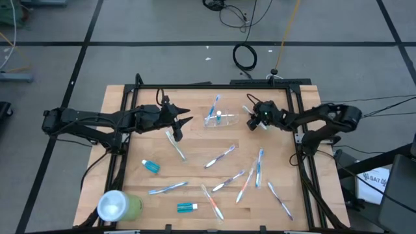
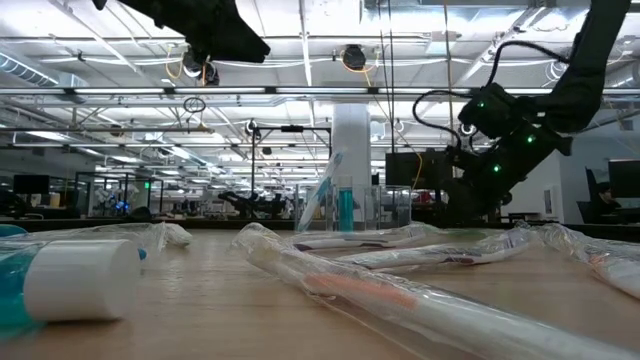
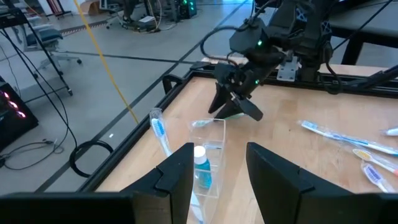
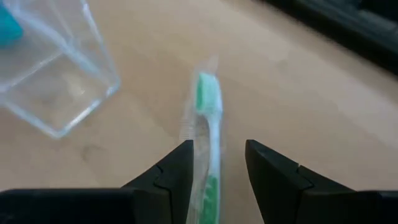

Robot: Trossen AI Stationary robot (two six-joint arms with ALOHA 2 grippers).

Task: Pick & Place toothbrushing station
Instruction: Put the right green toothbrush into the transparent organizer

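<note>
the right gripper (image 4: pixel 216 163) reaches for a green brush (image 4: pixel 207 118) beside the cup (image 1: pixel 220 118), to drop it in. the left gripper (image 3: pixel 219 167) waits spread.

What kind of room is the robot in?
Probably a big lab or workshop: long ceiling lights, rows of desks with screens behind the wooden table, and cables on the floor.

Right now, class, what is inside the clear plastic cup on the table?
The clear plastic cup holds a blue toothbrush, which sticks out over its rim, and a small blue tube with a white cap. The brush's middle is hidden behind one of the left gripper's fingers.
</note>
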